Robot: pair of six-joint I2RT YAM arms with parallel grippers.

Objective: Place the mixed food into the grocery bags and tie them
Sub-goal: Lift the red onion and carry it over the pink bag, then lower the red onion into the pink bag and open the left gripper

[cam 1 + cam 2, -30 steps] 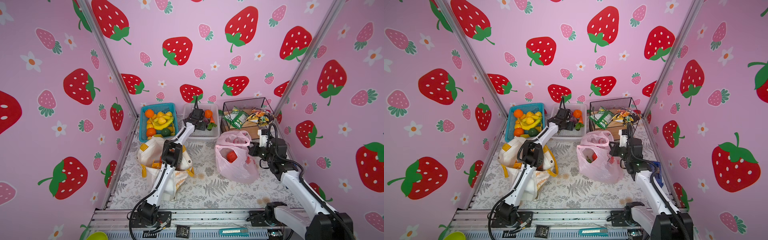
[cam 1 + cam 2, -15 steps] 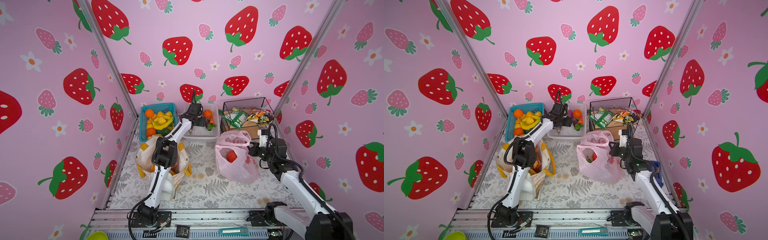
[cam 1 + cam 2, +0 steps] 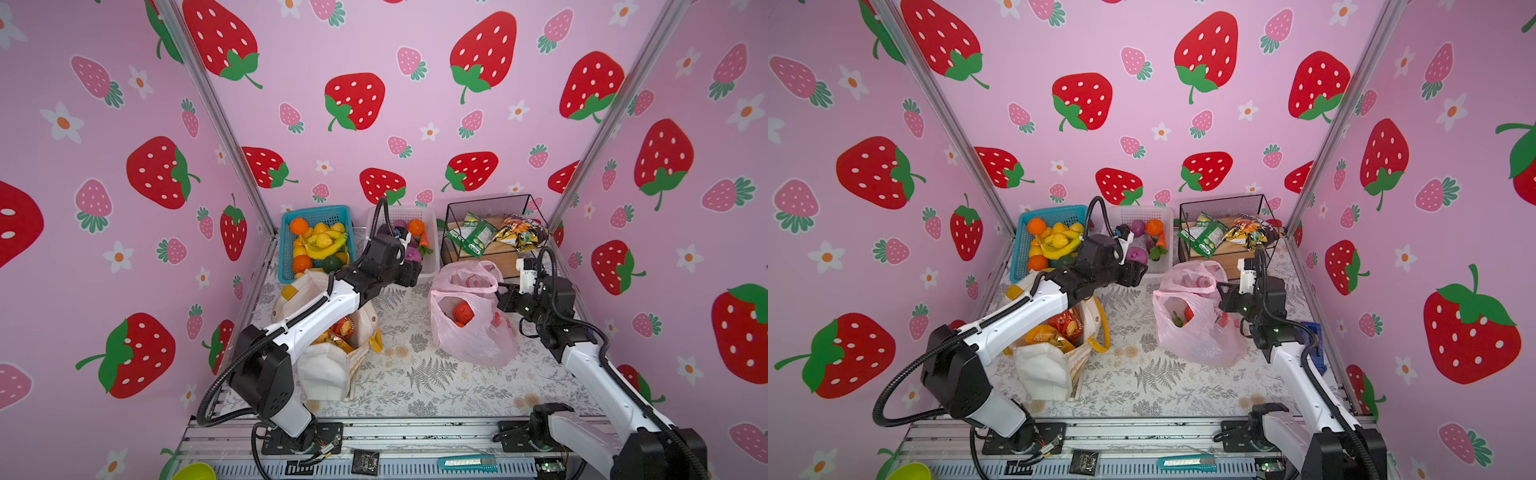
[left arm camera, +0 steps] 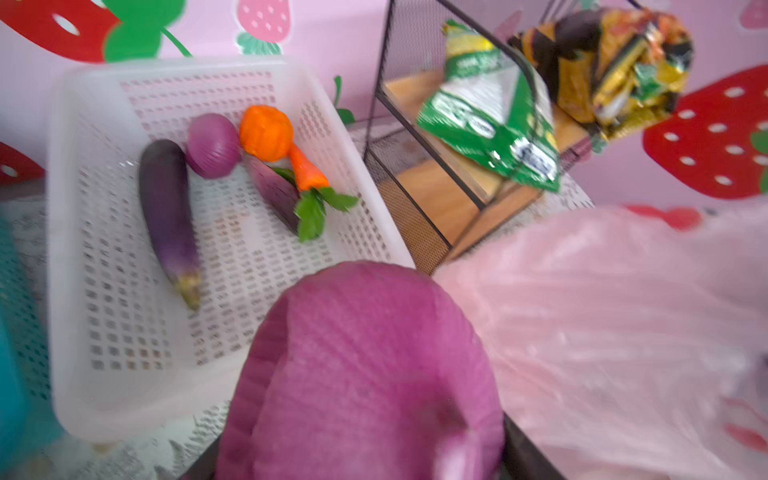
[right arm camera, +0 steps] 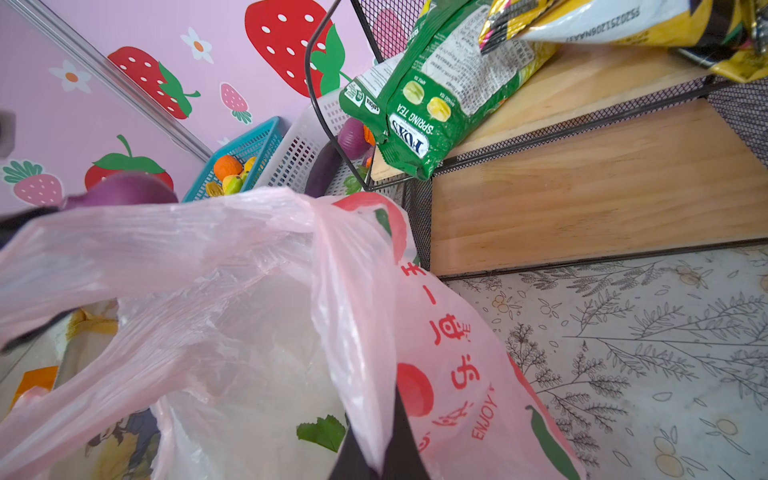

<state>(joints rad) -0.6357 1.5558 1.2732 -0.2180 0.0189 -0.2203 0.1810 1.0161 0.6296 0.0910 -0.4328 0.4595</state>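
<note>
My left gripper (image 3: 411,264) is shut on a purple onion (image 4: 365,374), held in the air between the white basket (image 3: 432,266) and the pink grocery bag (image 3: 473,328). The onion also shows over the bag's rim in the right wrist view (image 5: 120,193). My right gripper (image 3: 500,297) is shut on the pink bag's rim (image 5: 357,332) and holds its mouth up. A red tomato (image 3: 463,312) lies inside that bag. The cream canvas tote (image 3: 1042,365) stands under my left arm with red-orange and yellow snack packets (image 3: 1059,328) in it.
The white basket's wall (image 4: 75,249) encloses an eggplant (image 4: 166,212), another onion (image 4: 212,145), an orange pumpkin (image 4: 266,133) and a carrot (image 4: 307,168). A black wire basket (image 3: 453,249) holds a green packet (image 3: 471,237) and yellow-black packets (image 3: 519,235). A blue fruit basket (image 3: 286,257) sits at the back left.
My left gripper has come out of the white basket with the purple onion and moved up and back toward me. The right arm has not moved.
</note>
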